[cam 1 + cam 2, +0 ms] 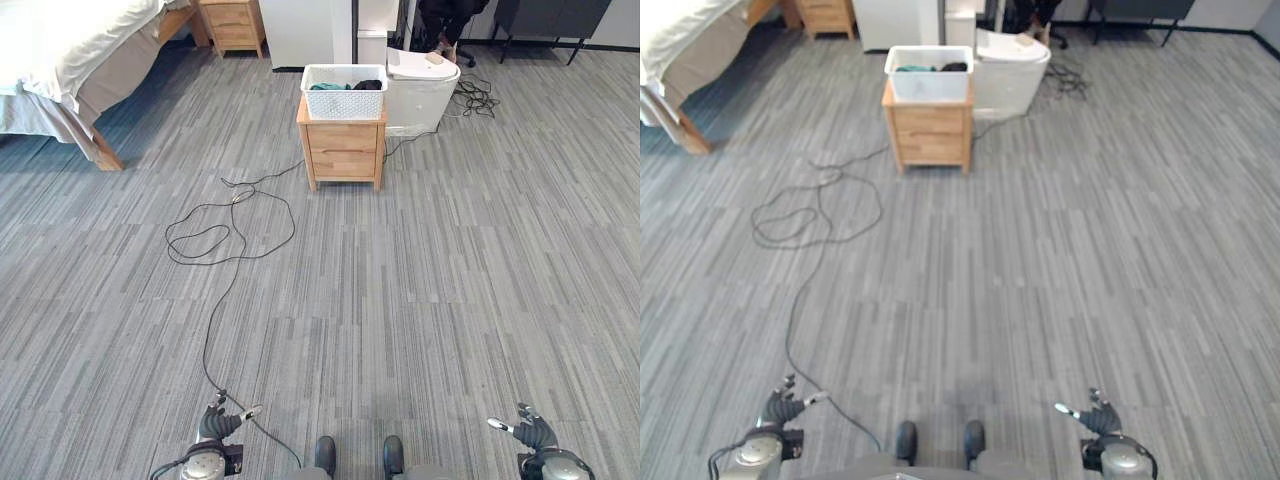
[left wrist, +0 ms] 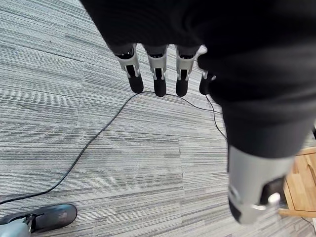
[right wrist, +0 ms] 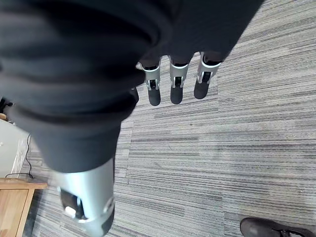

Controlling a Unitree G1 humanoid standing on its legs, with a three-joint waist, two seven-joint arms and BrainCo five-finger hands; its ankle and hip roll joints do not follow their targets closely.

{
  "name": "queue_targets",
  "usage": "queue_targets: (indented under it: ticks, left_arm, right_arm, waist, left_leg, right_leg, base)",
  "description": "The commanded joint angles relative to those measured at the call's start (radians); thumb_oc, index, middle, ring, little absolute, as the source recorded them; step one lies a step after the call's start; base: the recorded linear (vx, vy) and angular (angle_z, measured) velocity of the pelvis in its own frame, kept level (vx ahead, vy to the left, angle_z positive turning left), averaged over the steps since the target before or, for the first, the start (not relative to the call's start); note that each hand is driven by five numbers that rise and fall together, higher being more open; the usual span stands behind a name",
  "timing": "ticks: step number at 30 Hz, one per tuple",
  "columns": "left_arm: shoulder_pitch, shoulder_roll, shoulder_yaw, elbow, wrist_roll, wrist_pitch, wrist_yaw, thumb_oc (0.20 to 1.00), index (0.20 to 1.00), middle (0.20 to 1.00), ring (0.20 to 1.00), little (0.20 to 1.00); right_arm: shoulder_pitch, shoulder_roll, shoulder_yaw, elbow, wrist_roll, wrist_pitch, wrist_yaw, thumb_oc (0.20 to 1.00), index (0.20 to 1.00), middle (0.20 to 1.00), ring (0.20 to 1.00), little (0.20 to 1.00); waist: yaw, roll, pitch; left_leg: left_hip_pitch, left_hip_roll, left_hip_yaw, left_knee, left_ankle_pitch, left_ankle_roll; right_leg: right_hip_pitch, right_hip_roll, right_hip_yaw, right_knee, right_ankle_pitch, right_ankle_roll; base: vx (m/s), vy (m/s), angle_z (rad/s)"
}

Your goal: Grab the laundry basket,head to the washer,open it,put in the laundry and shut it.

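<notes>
Laundry basket (image 1: 344, 92) tops wooden nightstand (image 1: 343, 150), grey carpet (image 1: 420, 280).

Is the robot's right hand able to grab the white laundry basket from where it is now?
Probably not yet. The right hand hangs open, low beside the robot, while the laundry basket sits far across the floor on a wooden nightstand. Nothing blocks the way; the robot would need to walk closer.

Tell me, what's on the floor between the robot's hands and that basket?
Grey carpet and a looping black cable, seen from the head. The basket sits on a wooden nightstand.
</notes>
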Motion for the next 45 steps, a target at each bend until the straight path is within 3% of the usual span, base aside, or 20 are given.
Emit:
queue_targets:
  ticks: [1, 13, 20, 22, 25, 29, 32, 36, 38, 39, 40, 41, 42, 45]
  left_arm:
    - [-0.035, 0.030, 0.020, 0.020, -0.022, -0.019, 0.015, 1.000, 1.000, 1.000, 1.000, 1.000]
    - [-0.021, 0.052, 0.051, -0.017, -0.027, -0.023, 0.034, 1.000, 1.000, 1.000, 1.000, 1.000]
    - [-0.039, 0.067, 0.056, -0.050, -0.049, -0.031, 0.057, 1.000, 1.000, 1.000, 1.000, 1.000]
    - [-0.056, 0.076, 0.051, -0.056, -0.047, -0.029, 0.061, 1.000, 1.000, 1.000, 1.000, 1.000]
    - [-0.066, 0.070, 0.046, -0.044, -0.045, -0.028, 0.065, 1.000, 1.000, 1.000, 1.000, 1.000]
    - [-0.074, 0.064, 0.036, -0.026, -0.049, -0.023, 0.067, 1.000, 1.000, 1.000, 1.000, 1.000]
    - [-0.083, 0.052, 0.029, -0.005, -0.045, -0.020, 0.064, 1.000, 1.000, 1.000, 1.000, 1.000]
    - [-0.078, 0.040, 0.010, -0.006, -0.022, -0.023, 0.056, 1.000, 1.000, 1.000, 1.000, 1.000]
    - [-0.067, 0.029, 0.003, 0.001, -0.017, -0.020, 0.053, 1.000, 1.000, 1.000, 1.000, 1.000]
    - [-0.067, 0.015, -0.015, 0.003, -0.014, -0.019, 0.042, 1.000, 1.000, 1.000, 1.000, 1.000]
    - [-0.069, 0.015, -0.018, 0.003, -0.014, -0.020, 0.039, 1.000, 1.000, 1.000, 1.000, 1.000]
    - [-0.069, 0.014, -0.018, 0.003, -0.014, -0.021, 0.039, 1.000, 1.000, 1.000, 1.000, 1.000]
    - [-0.082, 0.011, -0.031, 0.009, -0.016, -0.019, 0.041, 1.000, 1.000, 1.000, 1.000, 1.000]
    - [-0.112, 0.009, -0.058, 0.019, -0.006, -0.018, 0.039, 1.000, 1.000, 1.000, 1.000, 1.000]
  right_arm:
    - [-0.038, 0.013, -0.005, 0.002, 0.031, -0.021, -0.015, 1.000, 1.000, 1.000, 1.000, 1.000]
    - [-0.062, 0.025, 0.001, -0.025, 0.035, -0.019, -0.019, 1.000, 1.000, 1.000, 1.000, 1.000]
    - [-0.111, 0.030, 0.038, -0.048, 0.016, -0.018, -0.028, 1.000, 1.000, 1.000, 1.000, 1.000]
    - [-0.124, 0.036, 0.053, -0.053, 0.012, -0.021, -0.026, 1.000, 1.000, 1.000, 1.000, 1.000]
    - [-0.126, 0.041, 0.066, -0.061, 0.011, -0.020, -0.025, 1.000, 1.000, 1.000, 1.000, 1.000]
    - [-0.129, 0.026, 0.089, -0.075, 0.000, -0.020, -0.025, 1.000, 1.000, 1.000, 1.000, 1.000]
    - [-0.115, 0.015, 0.092, -0.092, -0.012, -0.017, -0.025, 1.000, 1.000, 1.000, 1.000, 1.000]
    - [-0.071, 0.011, 0.084, -0.107, -0.025, -0.019, -0.022, 1.000, 1.000, 1.000, 1.000, 1.000]
    - [-0.051, 0.008, 0.078, -0.095, -0.038, -0.015, -0.022, 1.000, 1.000, 1.000, 1.000, 1.000]
    - [-0.050, 0.003, 0.072, -0.082, -0.036, -0.018, -0.021, 1.000, 1.000, 1.000, 1.000, 1.000]
    - [-0.053, 0.000, 0.073, -0.078, -0.033, -0.019, -0.021, 1.000, 1.000, 1.000, 1.000, 1.000]
    - [-0.053, 0.000, 0.073, -0.078, -0.033, -0.019, -0.021, 1.000, 1.000, 1.000, 1.000, 1.000]
    - [-0.066, -0.008, 0.071, -0.071, -0.025, -0.019, -0.027, 1.000, 1.000, 1.000, 1.000, 1.000]
    - [-0.088, -0.023, 0.072, -0.059, -0.018, -0.015, -0.042, 1.000, 1.000, 1.000, 1.000, 1.000]
  waist:
    - [-0.024, -0.051, -0.019]
    - [-0.007, -0.060, -0.013]
    - [0.019, -0.071, 0.007]
    - [0.018, -0.071, 0.023]
    - [0.008, -0.066, 0.033]
    - [-0.010, -0.064, 0.050]
    - [-0.034, -0.059, 0.065]
    - [-0.054, -0.051, 0.055]
    - [-0.066, -0.033, 0.033]
    - [-0.080, -0.001, 0.018]
    - [-0.084, 0.000, 0.014]
    - [-0.084, 0.000, 0.014]
    - [-0.086, -0.007, 0.018]
    - [-0.067, -0.033, 0.045]
  left_leg:
    - [0.036, -0.051, 0.068, 0.015, -0.042, 0.005]
    - [0.014, -0.066, 0.095, 0.066, -0.088, 0.035]
    - [-0.029, -0.081, 0.098, 0.151, -0.136, 0.069]
    - [-0.017, -0.087, 0.080, 0.163, -0.154, 0.086]
    - [0.031, -0.091, 0.058, 0.143, -0.171, 0.089]
    - [0.109, -0.107, 0.032, 0.110, -0.203, 0.085]
    - [0.178, -0.112, -0.009, 0.096, -0.232, 0.075]
    - [0.219, -0.112, -0.037, 0.102, -0.250, 0.060]
    - [0.228, -0.089, -0.047, 0.134, -0.224, 0.029]
    - [0.196, -0.046, -0.035, 0.239, -0.109, -0.040]
    - [0.174, -0.041, -0.030, 0.287, -0.065, -0.058]
    - [0.174, -0.041, -0.030, 0.289, -0.066, -0.058]
    - [0.116, -0.021, 0.009, 0.389, -0.015, -0.069]
    - [-0.023, -0.018, 0.086, 0.427, -0.089, -0.020]
  right_leg:
    - [-0.005, -0.009, 0.019, 0.021, -0.042, 0.057]
    - [-0.030, -0.034, 0.062, 0.073, -0.048, 0.082]
    - [-0.103, -0.053, 0.070, 0.218, -0.067, 0.113]
    - [-0.156, -0.061, 0.062, 0.351, -0.042, 0.132]
    - [-0.230, -0.048, 0.044, 0.399, -0.034, 0.114]
    - [-0.311, -0.043, -0.040, 0.283, -0.006, 0.101]
    - [-0.352, -0.036, -0.088, 0.186, 0.026, 0.111]
    - [-0.342, -0.036, -0.066, 0.184, 0.033, 0.094]
    - [-0.334, -0.021, -0.061, 0.209, 0.032, 0.070]
    - [-0.281, -0.004, -0.077, 0.192, 0.019, 0.044]
    - [-0.261, 0.001, -0.074, 0.181, 0.010, 0.034]
    - [-0.260, 0.001, -0.075, 0.180, 0.010, 0.033]
    - [-0.215, -0.003, -0.068, 0.162, -0.015, 0.015]
    - [-0.147, -0.035, -0.048, 0.129, -0.043, 0.014]
  base:
    - [0.04, 0.040, 0.02]
    - [0.04, 0.082, -0.11]
    - [0.03, 0.128, -0.26]
    - [0.10, 0.125, -0.02]
    - [0.16, 0.059, 0.01]
    - [0.27, -0.001, 0.11]
    - [0.27, -0.038, 0.39]
    - [0.31, -0.121, 0.47]
    - [0.44, -0.246, 0.95]
    - [0.51, -0.309, 0.56]
    - [0.39, -0.253, 0.51]
    - [0.30, -0.165, 0.44]
    - [0.29, -0.148, 0.12]
    - [0.31, -0.106, 0.00]
